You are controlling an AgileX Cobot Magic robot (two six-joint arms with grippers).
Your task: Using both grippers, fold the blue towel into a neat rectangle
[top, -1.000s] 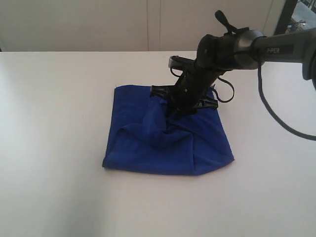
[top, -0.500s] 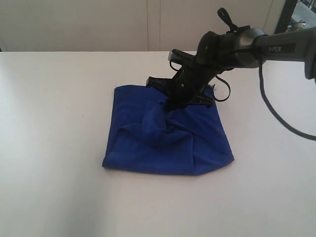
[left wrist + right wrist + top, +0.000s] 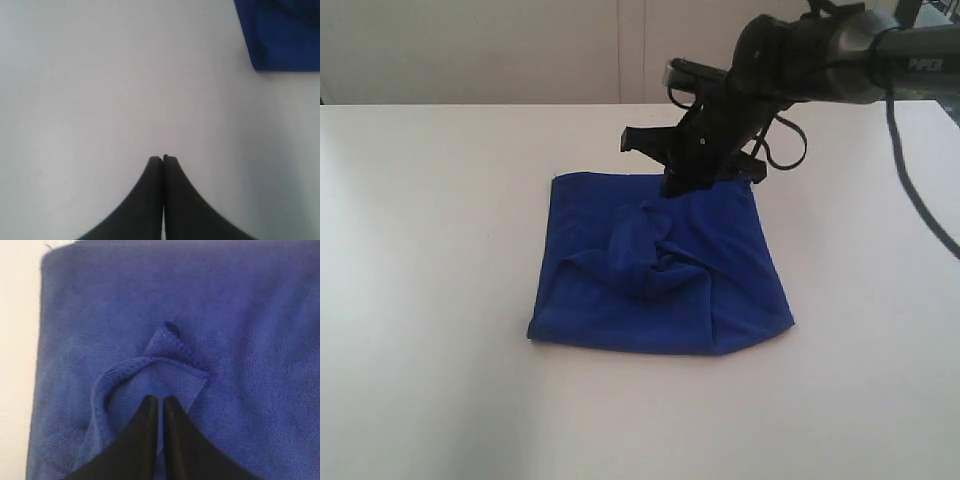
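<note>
Black right fingers point(image 3: 142, 440) closed above blue towel point(image 3: 250, 340).

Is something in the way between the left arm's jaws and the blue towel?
No. Only bare white tabletop lies between the black left gripper, jaws shut, and the royal-blue soft microfibre towel. Nothing visible blocks it.

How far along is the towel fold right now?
Done: the blue towel lies spread out in a rough square on the table. In hand: nothing; the right pincer hovers shut above its far edge, and the left pincer is shut over the table beside it. Left: a rumpled bunch in the middle and a skewed near edge need smoothing.
</note>
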